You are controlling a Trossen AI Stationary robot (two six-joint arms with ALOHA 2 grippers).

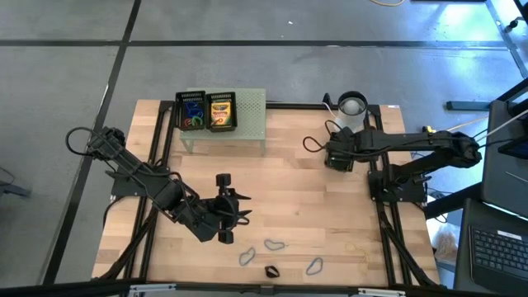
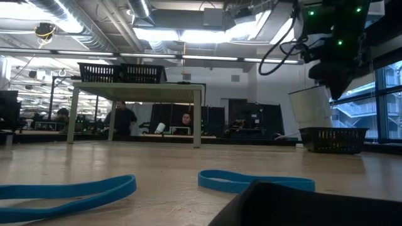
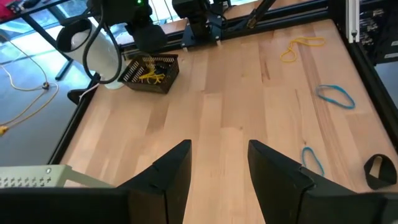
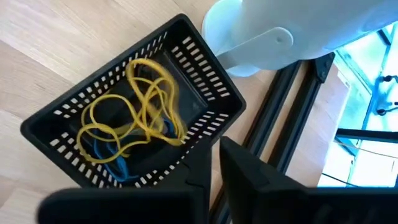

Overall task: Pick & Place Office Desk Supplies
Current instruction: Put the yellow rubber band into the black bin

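With the table [image 1: 313,198] mostly bare mid-span, the loose supplies sit along its near edge: grey-blue loops [image 1: 275,245] and a small black clip [image 1: 271,271]. Left gripper [image 1: 235,216] hovers just behind that row, fingers [image 3: 168,177] partly open, holding nothing. Nearest loop [image 3: 313,160] lies off to one side of the fingers, not between them; its long axis runs roughly along their pointing direction. Left arm is clearly the nearer one. Right gripper [image 1: 334,155] hangs over the small black basket [image 4: 134,124] of yellow bands [image 4: 146,109] by the white cup [image 1: 352,106], fingers nearly closed, empty. Yellow band [image 3: 298,46] lies well apart.
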